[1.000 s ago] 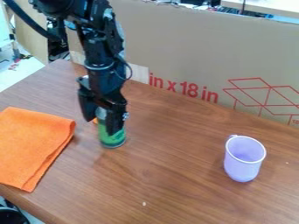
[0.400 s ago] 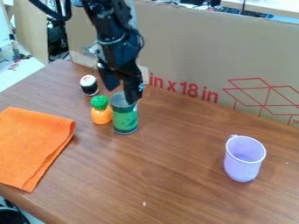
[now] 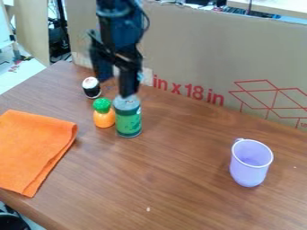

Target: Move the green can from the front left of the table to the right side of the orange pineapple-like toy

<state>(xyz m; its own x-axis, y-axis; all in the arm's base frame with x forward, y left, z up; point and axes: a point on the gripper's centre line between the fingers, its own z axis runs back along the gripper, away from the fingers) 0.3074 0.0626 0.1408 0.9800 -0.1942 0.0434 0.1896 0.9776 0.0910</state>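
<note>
The black gripper hangs at the upper left of the camera view, open and empty. Its fingers are spread, the right one close above or just behind the top of a green can with a grey top; whether they touch cannot be told. The can stands upright on the wooden table. Directly left of it is a toy pineapple, orange with a green top. A small black-and-white sushi-like roll stands behind the pineapple, left of the gripper.
An orange cloth lies folded at the table's left. A light purple cup stands upright on the right. Behind the table, a tall cardboard panel runs along the back edge.
The can has moved right and back, beside the pineapple. The gripper, around the can before, has opened and risen above it. The pineapple and roll have come into sight.
</note>
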